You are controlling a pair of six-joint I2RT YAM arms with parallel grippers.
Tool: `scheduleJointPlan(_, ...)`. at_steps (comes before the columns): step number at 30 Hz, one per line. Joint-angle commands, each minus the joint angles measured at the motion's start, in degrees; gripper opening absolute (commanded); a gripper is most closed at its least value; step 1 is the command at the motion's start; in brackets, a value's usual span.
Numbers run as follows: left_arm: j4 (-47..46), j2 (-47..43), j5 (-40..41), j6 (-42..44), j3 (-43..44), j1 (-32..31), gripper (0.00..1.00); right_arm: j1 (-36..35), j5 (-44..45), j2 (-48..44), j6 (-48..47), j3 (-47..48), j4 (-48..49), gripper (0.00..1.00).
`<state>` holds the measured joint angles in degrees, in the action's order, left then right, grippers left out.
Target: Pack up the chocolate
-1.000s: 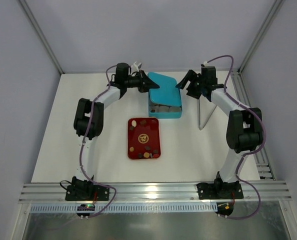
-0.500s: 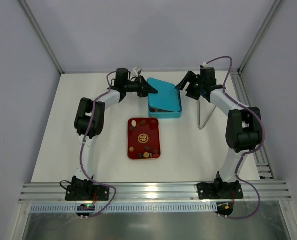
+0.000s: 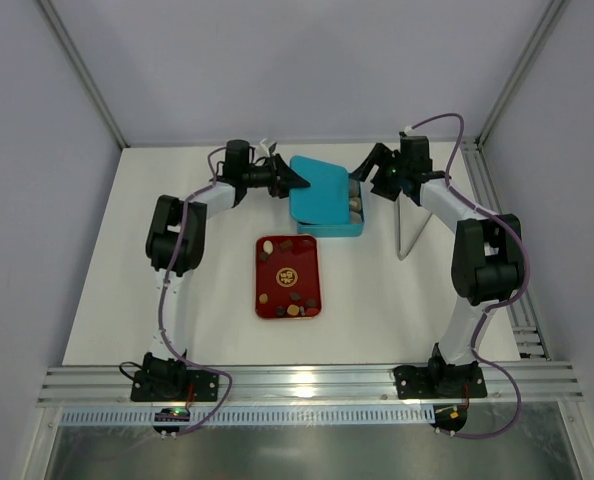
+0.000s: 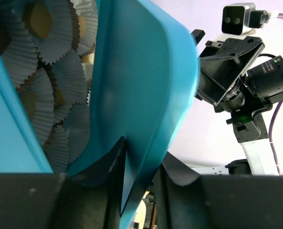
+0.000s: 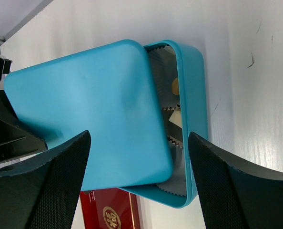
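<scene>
Several small chocolate pieces (image 3: 268,244), dark, light brown and cream, lie on the red tray (image 3: 311,290) at the table's middle. Behind it stands the blue box (image 3: 329,230) lined with pale paper cups (image 4: 41,71). Its blue lid (image 3: 322,188) is held tilted over it, left side raised, shifted left, so a strip of cups with pieces (image 3: 355,205) shows on the right. My left gripper (image 3: 295,183) is shut on the lid's left edge (image 4: 141,71). My right gripper (image 3: 369,172) is open above the box's right side; the lid (image 5: 84,114), box rim (image 5: 196,105) and tray (image 5: 110,212) show between its fingers.
A thin grey metal rod (image 3: 405,232) stands right of the box, next to the right arm. An aluminium rail (image 3: 307,380) runs along the near edge. Grey walls close in the back and both sides.
The lid, tilted up at first with the box's front row showing, has come down towards the box, still raised at the left, and slid left with my left gripper. The right gripper has barely moved.
</scene>
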<state>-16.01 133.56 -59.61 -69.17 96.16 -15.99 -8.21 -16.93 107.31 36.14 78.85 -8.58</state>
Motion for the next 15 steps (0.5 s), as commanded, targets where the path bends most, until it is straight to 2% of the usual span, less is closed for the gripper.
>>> scheduleJointPlan(1,-1.9,-0.2,-1.5,-0.4,-0.3,0.8,0.29,-0.4,-0.2,0.1,-0.2,0.3,2.7,0.83)
scheduleJointPlan(8,-1.4,-0.7,-1.4,0.0,-1.3,1.7,0.44,-0.5,-0.3,0.2,-0.2,0.2,2.7,0.83)
scheduleJointPlan(15,-0.1,-1.5,-1.4,1.2,-2.7,3.0,0.52,-0.5,-0.4,0.4,0.0,0.1,2.9,0.83)
